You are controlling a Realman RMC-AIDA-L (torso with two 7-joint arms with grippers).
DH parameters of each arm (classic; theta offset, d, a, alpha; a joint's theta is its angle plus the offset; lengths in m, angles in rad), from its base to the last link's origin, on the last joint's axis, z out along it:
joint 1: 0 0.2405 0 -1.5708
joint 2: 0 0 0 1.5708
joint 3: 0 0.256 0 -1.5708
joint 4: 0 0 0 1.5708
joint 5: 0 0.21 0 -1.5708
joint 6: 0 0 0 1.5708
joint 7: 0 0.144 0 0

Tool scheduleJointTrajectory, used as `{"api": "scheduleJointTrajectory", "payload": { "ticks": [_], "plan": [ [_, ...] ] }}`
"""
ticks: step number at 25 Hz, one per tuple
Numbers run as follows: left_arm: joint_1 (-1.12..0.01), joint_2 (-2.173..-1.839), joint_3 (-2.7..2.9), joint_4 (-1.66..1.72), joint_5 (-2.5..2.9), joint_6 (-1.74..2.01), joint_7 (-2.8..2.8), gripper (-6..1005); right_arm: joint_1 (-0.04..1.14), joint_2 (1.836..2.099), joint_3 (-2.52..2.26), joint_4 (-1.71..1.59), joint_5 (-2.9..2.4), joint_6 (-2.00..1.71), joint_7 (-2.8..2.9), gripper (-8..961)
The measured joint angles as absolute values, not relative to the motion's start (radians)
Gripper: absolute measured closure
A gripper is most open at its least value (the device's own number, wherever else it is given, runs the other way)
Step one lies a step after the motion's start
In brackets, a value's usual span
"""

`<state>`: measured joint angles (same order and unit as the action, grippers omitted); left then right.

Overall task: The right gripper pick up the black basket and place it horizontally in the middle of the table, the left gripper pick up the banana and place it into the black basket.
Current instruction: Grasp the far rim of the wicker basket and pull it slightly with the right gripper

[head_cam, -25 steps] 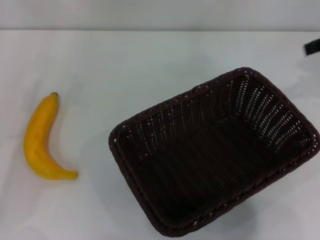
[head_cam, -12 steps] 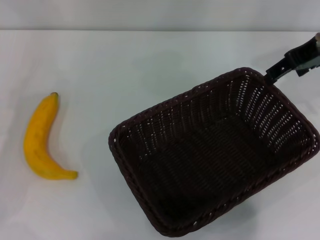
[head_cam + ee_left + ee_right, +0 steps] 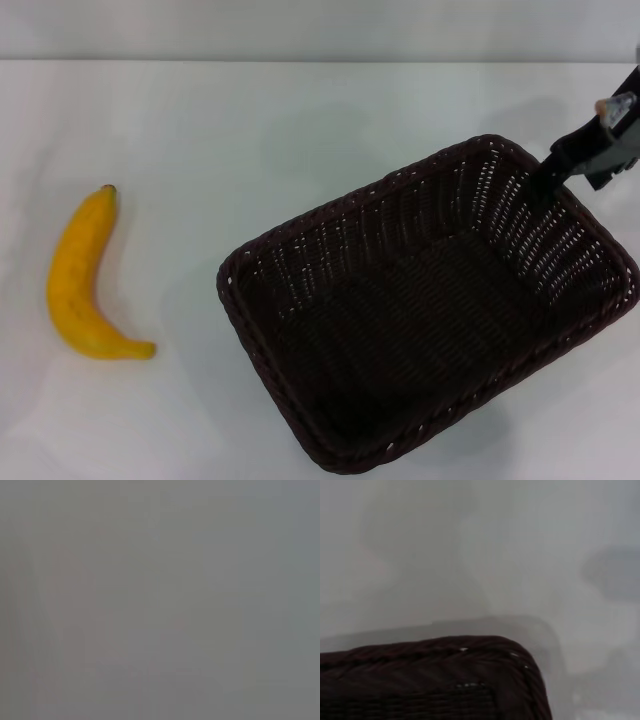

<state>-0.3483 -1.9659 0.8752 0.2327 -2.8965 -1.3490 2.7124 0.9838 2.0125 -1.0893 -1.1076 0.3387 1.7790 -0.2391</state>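
The black basket (image 3: pixel 430 300) stands on the white table (image 3: pixel 300 130) at the right, turned at an angle. Its rim corner also shows in the right wrist view (image 3: pixel 485 652). The right gripper (image 3: pixel 552 172) reaches in from the right edge, its black jaws at the basket's far right corner, just over the rim. The banana (image 3: pixel 80 280) lies on the table at the left, stem tip pointing away. The left gripper is out of view; the left wrist view shows only a blank grey surface.
The table's far edge (image 3: pixel 320 60) meets a grey wall at the top of the head view. Bare tabletop lies between the banana and the basket.
The right gripper has come in from the right edge and moved down to the basket's far right corner. The basket and banana have not moved.
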Motion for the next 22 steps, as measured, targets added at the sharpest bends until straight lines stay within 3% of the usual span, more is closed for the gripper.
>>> {"api": "scheduleJointTrajectory", "payload": {
  "ticks": [10,22],
  "plan": [
    [-0.371,-1.953,0.874,0.231,-2.873,-1.336,2.712,123,1.047,2.007,-1.099,-0.907,0.326,1.731,-0.236,114],
    [-0.392,-1.947,0.869,0.238,-2.873,-1.319,2.714,123,1.059,2.013,-1.127,-0.878,0.332,1.716,-0.24,310]
  ]
}}
